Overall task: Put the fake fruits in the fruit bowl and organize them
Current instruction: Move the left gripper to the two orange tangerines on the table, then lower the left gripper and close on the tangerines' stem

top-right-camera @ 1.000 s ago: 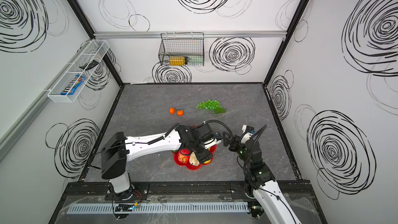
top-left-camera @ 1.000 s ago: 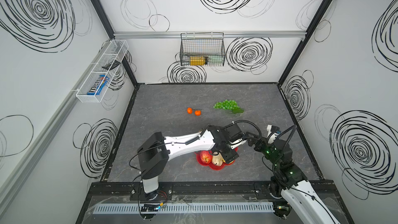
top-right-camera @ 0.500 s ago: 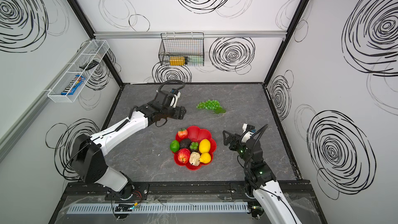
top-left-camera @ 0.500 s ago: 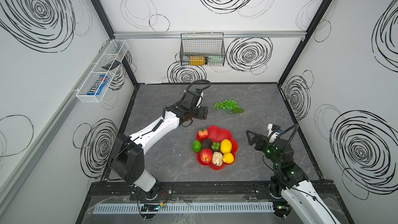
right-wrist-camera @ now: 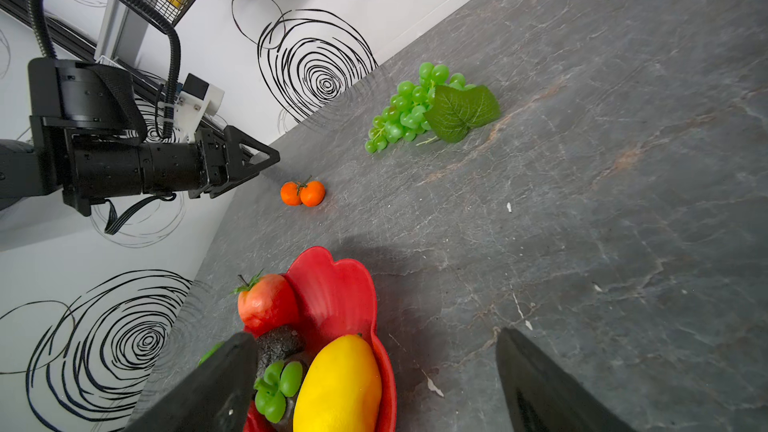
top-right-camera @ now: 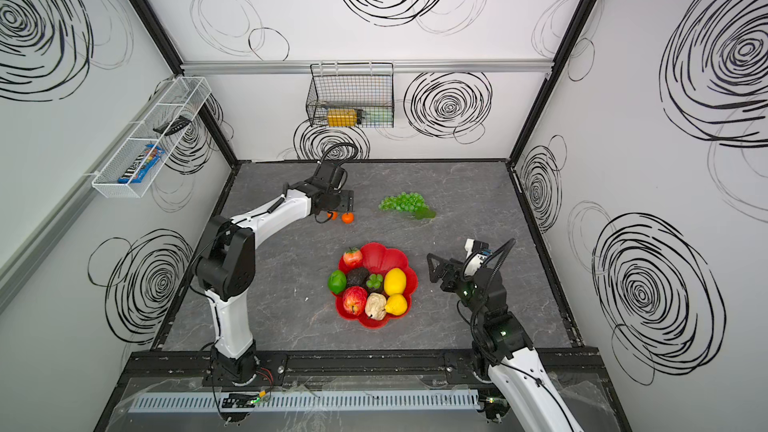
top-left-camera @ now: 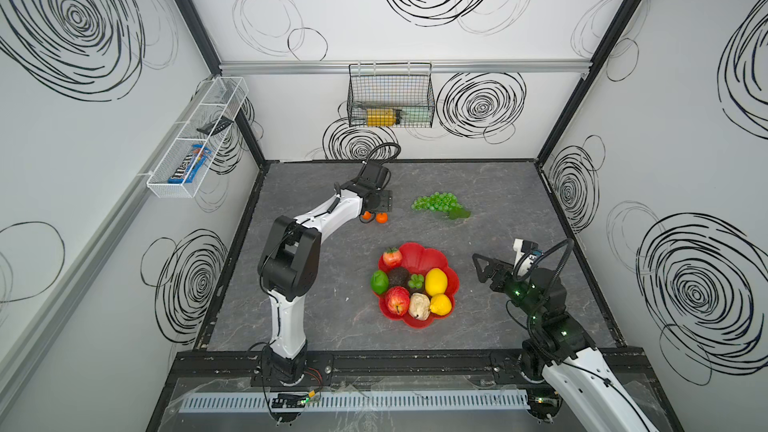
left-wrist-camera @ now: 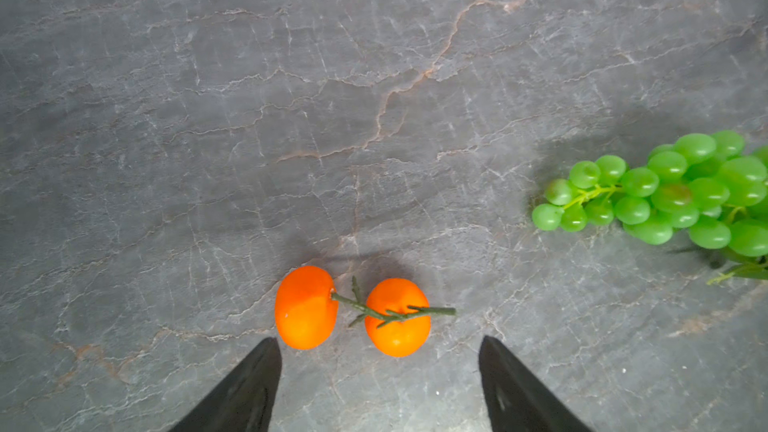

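The red fruit bowl (top-left-camera: 422, 254) (top-right-camera: 384, 256) (right-wrist-camera: 332, 288) sits near the table's middle. It holds apples, lemons (top-left-camera: 435, 281), a lime, a dark avocado and a beige lumpy piece. Two small oranges (top-left-camera: 381, 218) (top-right-camera: 348, 218) (left-wrist-camera: 305, 309) (right-wrist-camera: 303, 194) joined by a green stem lie behind it. My left gripper (top-left-camera: 376, 204) (left-wrist-camera: 380, 342) hovers open just above them, touching nothing. A green grape bunch (top-left-camera: 436, 202) (top-right-camera: 403, 202) (left-wrist-camera: 665, 197) (right-wrist-camera: 399, 118) lies to their right. My right gripper (top-left-camera: 482, 268) (top-right-camera: 434, 268) (right-wrist-camera: 376, 334) stands open and empty beside the bowl's right rim.
A black wire basket (top-left-camera: 390, 97) hangs on the back wall and a white mesh tray (top-left-camera: 195, 139) on the left wall. Bare grey table surrounds the bowl. The left arm's elbow (top-left-camera: 291, 259) rises left of the bowl.
The left arm has swung from over the bowl back to the two oranges, uncovering the fruits in the bowl. The right arm has hardly moved.
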Tool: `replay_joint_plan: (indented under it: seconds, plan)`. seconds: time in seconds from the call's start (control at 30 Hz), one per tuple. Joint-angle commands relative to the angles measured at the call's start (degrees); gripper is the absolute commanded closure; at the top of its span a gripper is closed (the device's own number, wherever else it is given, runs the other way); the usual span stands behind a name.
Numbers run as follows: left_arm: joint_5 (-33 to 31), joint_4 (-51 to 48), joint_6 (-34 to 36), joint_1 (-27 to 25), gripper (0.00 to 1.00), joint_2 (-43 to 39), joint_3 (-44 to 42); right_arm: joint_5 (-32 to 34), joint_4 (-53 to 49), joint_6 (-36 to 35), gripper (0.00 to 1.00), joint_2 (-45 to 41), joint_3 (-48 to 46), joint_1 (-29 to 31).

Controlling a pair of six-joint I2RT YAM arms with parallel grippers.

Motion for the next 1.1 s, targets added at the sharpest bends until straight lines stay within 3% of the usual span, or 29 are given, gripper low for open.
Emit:
replay_joint_plan:
  seconds: [0.0, 0.27, 0.47, 0.73, 1.07]
  plan:
    - [-9.5, -6.5, -0.9, -2.7, 0.17, 5.2, 7.1, -0.5, 0.1, -0.5, 0.06, -0.4, 0.3, 0.4]
    - [-14.2, -15.1, 0.0, -4.5, 0.18, 16.3, 19.4, -0.9, -1.4, -0.8, 0.06, -0.8, 0.2, 0.5]
    - [-16.3, -21.8, 1.0, -4.0, 0.25, 21.2, 26.6, -1.2, -0.8, -0.6, 0.06, -1.0, -0.8, 0.6]
    - [-15.3, -21.7, 1.5, -3.5, 0.39, 17.2, 20.5, -1.2, -0.5, -0.7, 0.06, -0.6, -0.9, 0.6]
    - [-16.2, -17.7, 0.8, -3.9, 0.45, 5.7, 6.1, -2.4, 1.9, 0.4, 0.07, 1.8, -1.1, 0.6]
